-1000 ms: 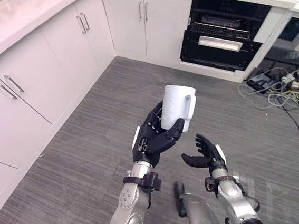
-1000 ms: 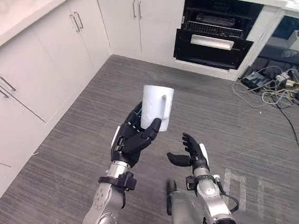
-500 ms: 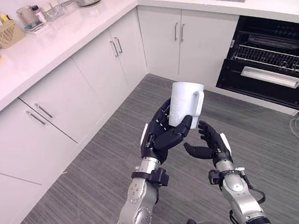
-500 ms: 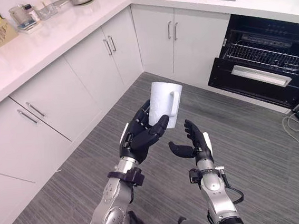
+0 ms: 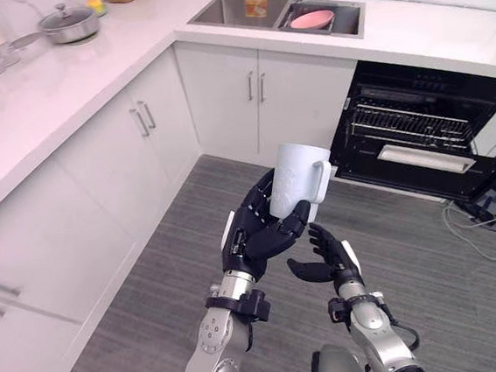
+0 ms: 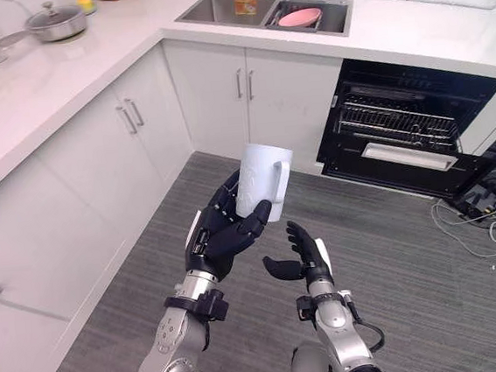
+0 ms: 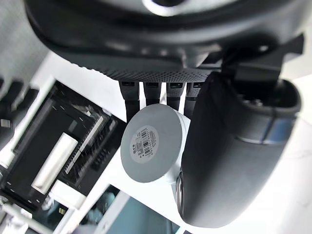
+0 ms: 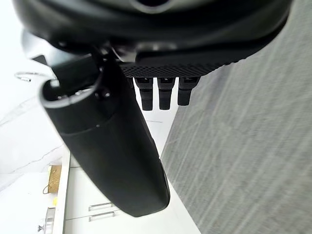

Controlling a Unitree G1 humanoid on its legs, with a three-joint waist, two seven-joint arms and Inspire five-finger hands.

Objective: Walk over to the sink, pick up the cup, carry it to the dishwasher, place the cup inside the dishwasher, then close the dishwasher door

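We hold the cup (image 5: 298,179) upright, left robot hand (image 5: 257,233) wrapped round its lower body. We judge it rigid, slick, breakable; a body grip suits. Right robot hand (image 5: 325,258) relaxed, empty.

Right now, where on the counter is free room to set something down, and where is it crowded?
Free: the white counter between the pot and the sink, and the stretch right of the sink, above the open dishwasher. Crowded: the sink basin holding the pink bowl.
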